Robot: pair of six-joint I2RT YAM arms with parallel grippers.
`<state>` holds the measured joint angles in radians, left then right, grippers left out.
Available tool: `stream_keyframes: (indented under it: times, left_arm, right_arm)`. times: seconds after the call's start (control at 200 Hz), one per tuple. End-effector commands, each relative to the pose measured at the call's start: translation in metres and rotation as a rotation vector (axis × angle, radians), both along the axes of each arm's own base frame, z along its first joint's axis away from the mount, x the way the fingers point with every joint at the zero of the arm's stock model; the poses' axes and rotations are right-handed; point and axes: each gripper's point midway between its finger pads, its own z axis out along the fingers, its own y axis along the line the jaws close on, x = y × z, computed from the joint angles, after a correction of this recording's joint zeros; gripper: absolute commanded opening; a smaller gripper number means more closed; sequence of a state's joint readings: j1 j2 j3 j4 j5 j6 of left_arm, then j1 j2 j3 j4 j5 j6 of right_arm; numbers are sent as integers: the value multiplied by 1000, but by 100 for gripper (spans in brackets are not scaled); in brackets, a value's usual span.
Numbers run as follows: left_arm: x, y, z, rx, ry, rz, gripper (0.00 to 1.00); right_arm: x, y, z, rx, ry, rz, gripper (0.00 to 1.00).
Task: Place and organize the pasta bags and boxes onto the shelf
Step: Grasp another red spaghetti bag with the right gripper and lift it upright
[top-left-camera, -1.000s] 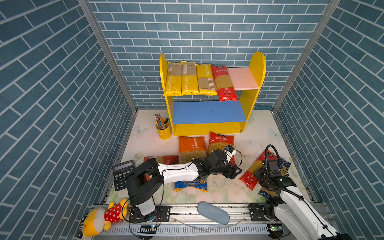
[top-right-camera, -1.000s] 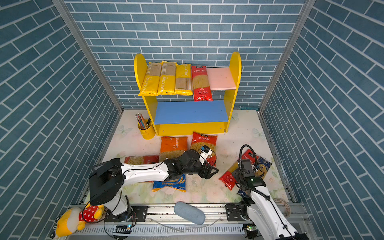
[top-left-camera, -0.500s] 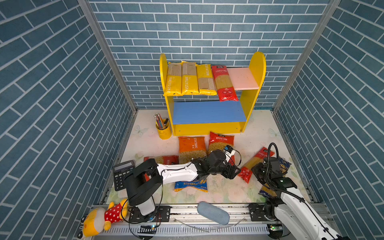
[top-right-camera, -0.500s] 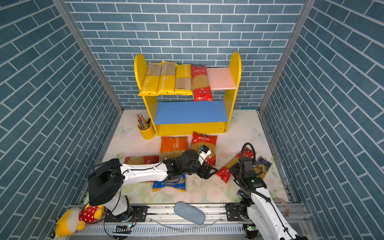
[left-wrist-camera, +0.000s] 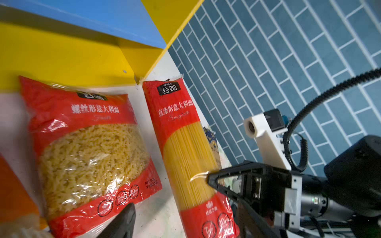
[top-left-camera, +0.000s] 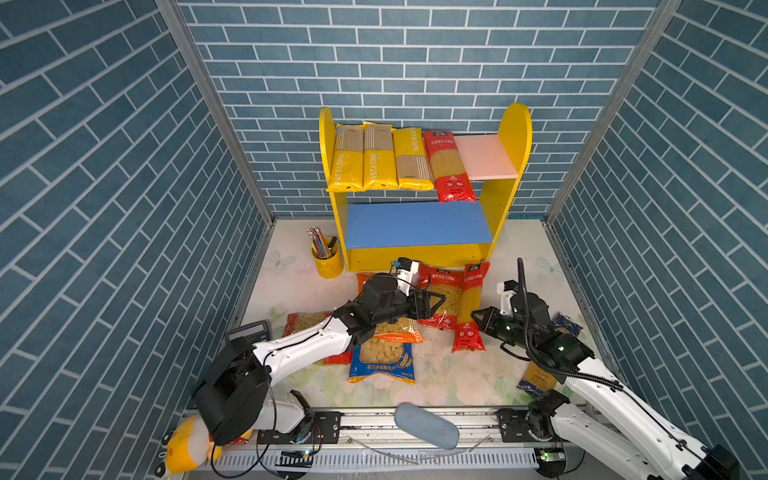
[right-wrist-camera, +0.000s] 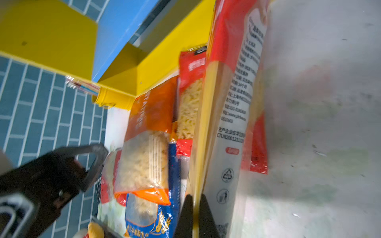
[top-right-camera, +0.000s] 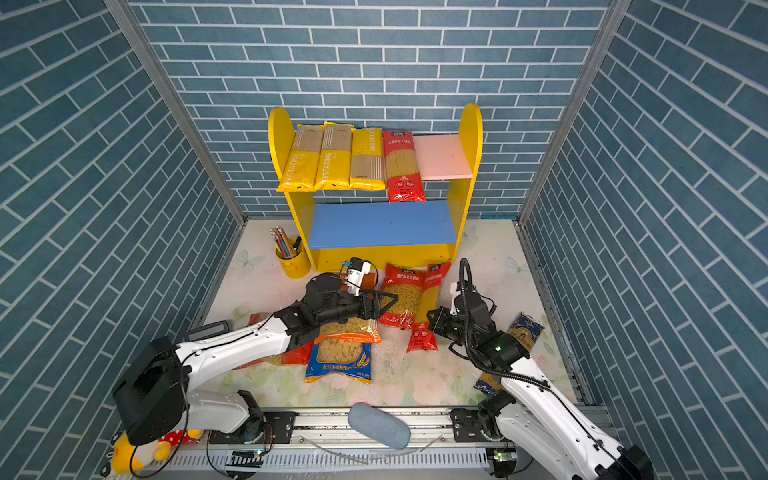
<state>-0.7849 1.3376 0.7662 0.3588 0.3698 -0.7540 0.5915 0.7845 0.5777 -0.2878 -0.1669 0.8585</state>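
The shelf stands at the back wall, its pink upper board holding three yellow PASTATIME packs and a red spaghetti pack. Its blue lower board is bare. My right gripper is shut on the long edge of another red spaghetti pack, which it holds in the air pointing at the shelf. My left gripper hovers open over a red fusilli bag. Orange and blue macaroni bags lie under the left arm.
A yellow pencil cup stands left of the shelf. A dark-blue spaghetti pack lies under my right arm. Another red bag and a calculator lie front left. A plush toy and a grey-blue pad sit at the front rail.
My right gripper has shut on the red spaghetti pack and swung it left and toward the shelf, from slanted to lengthwise. The left gripper has shifted slightly toward the shelf.
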Motion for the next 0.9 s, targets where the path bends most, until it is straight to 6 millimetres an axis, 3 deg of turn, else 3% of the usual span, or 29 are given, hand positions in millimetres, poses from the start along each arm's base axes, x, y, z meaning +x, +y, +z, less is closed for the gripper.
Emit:
stream_keyframes:
  times: [0.0, 0.11, 0.375, 0.615, 0.695, 0.895]
  left_arm:
    - [-1, 17, 6, -69, 33, 11, 80]
    - [-1, 29, 2, -135, 58, 33, 86]
    - [-1, 17, 1, -299, 119, -10, 89]
    - [1, 11, 23, -375, 84, -41, 88]
    - [2, 9, 35, -402, 50, -58, 83]
    - [3, 11, 49, -404, 24, -77, 60]
  right_arm:
    - [10, 34, 92, 120, -342, 161, 0]
    - [-1, 57, 110, 188, -406, 262, 0]
    - [-21, 95, 153, 347, -503, 403, 0]
    - [-39, 118, 176, 480, -497, 494, 0]
    - [-39, 117, 174, 498, -486, 487, 0]
    - [-36, 107, 159, 496, -467, 427, 0]
